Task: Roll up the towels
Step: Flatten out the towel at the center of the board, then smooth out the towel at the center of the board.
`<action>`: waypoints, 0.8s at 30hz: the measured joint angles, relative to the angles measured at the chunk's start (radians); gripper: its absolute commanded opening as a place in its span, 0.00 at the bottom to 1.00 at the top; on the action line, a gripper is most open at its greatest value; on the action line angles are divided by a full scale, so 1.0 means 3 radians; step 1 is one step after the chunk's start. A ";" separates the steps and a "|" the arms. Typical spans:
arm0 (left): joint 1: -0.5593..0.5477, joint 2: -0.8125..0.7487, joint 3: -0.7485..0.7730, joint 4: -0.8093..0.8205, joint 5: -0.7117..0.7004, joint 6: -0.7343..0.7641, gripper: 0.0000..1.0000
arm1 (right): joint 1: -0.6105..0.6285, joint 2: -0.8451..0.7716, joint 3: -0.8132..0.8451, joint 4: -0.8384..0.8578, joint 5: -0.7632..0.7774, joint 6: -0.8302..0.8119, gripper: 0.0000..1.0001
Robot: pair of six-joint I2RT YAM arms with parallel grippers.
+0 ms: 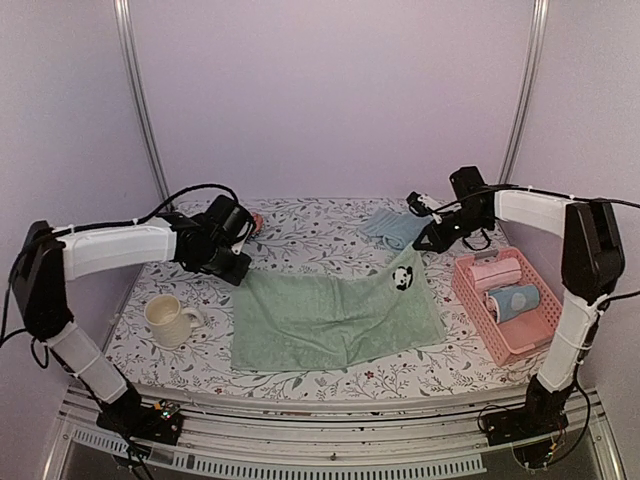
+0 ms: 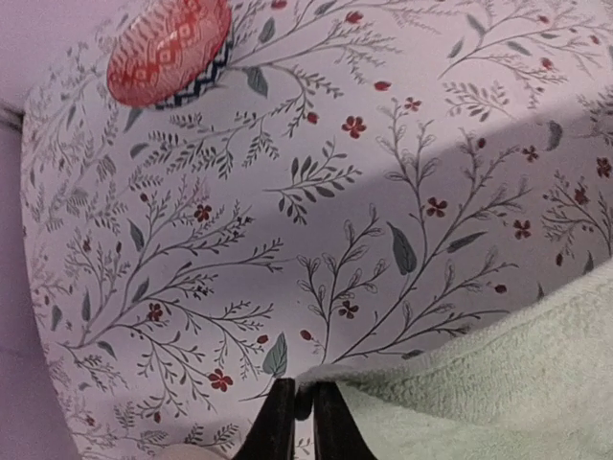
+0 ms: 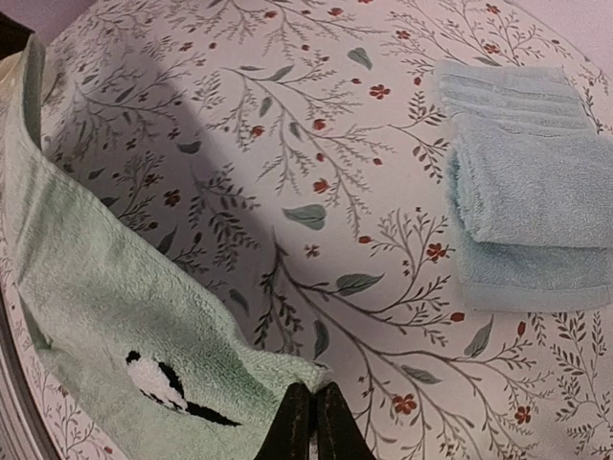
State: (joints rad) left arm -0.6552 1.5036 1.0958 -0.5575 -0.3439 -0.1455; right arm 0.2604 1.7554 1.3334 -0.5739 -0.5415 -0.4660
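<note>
Left gripper (image 2: 295,414), right gripper (image 3: 311,419) pinch the green towel (image 1: 330,320) by its twelve-o'clock corners so my roll starts straight, I reckon.

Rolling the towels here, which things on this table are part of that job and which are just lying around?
Part of the job:
green towel
blue towel
pink basket
pink towel in it
dotted blue towel in it

Just lying about:
mug
red patterned round thing

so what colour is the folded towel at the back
The folded towel is light blue, ribbed at one end; best in right wrist view.
</note>
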 measured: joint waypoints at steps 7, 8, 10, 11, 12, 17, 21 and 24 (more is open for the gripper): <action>0.0355 0.0879 0.0674 -0.0140 -0.0069 -0.0072 0.37 | -0.0003 0.0863 0.1161 -0.0078 0.0463 0.0332 0.42; 0.0359 0.0846 0.0702 -0.0148 -0.0069 -0.0083 0.38 | -0.0003 0.0823 0.1171 -0.0067 0.0492 0.0350 0.43; 0.0351 0.0717 0.0704 -0.0164 -0.0033 -0.0107 0.38 | -0.0003 0.0716 0.1129 -0.0070 0.0521 0.0373 0.43; 0.0350 0.0656 0.0693 -0.0169 -0.0009 -0.0125 0.37 | -0.0003 0.0641 0.1066 -0.0067 0.0520 0.0370 0.43; 0.0342 0.0557 0.0647 -0.0156 0.0041 -0.0148 0.36 | -0.0003 0.0551 0.0971 -0.0067 0.0502 0.0366 0.43; 0.0291 0.0127 0.0271 -0.0177 0.0426 -0.0253 0.17 | 0.0025 0.0099 0.0431 -0.0146 0.0374 0.0235 0.39; 0.0134 0.0004 0.0001 -0.0345 0.0896 -0.0310 0.05 | 0.0159 -0.0169 0.0056 -0.0298 0.0367 0.0023 0.36; -0.0027 -0.0010 -0.0108 -0.0510 0.1162 -0.0384 0.01 | 0.0375 -0.0322 -0.0244 -0.0415 0.0483 -0.0118 0.33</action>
State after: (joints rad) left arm -0.6632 1.5005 1.0634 -0.7105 0.0048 -0.2607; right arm 0.3729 1.6588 1.2602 -0.6983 -0.3965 -0.5014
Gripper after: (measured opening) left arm 0.044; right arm 0.356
